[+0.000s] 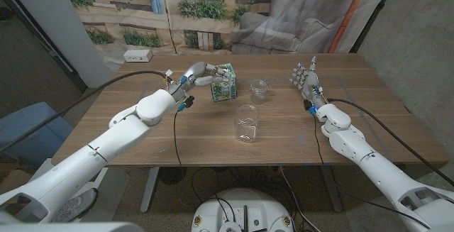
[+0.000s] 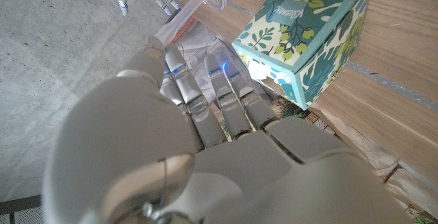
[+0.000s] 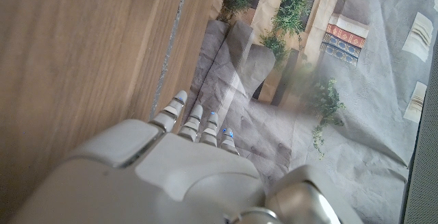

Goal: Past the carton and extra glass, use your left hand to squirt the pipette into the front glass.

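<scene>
The left hand has its fingers pinched on the pipette, raised just beside the leaf-printed carton at the back of the bench. The front glass lies toward the robot and to its right, past the carton and the extra glass. The right hand stands well apart with fingers spread, holding nothing.

Tabletop: I see matt wood with a visible grain.
Front glass: clear and glossy.
Extra glass: clear and glossy too.
Carton: printed cardboard, smooth.
Left hand: I see smooth pale plastic shells, slightly shiny.
Backdrop: creased printed cloth.
</scene>
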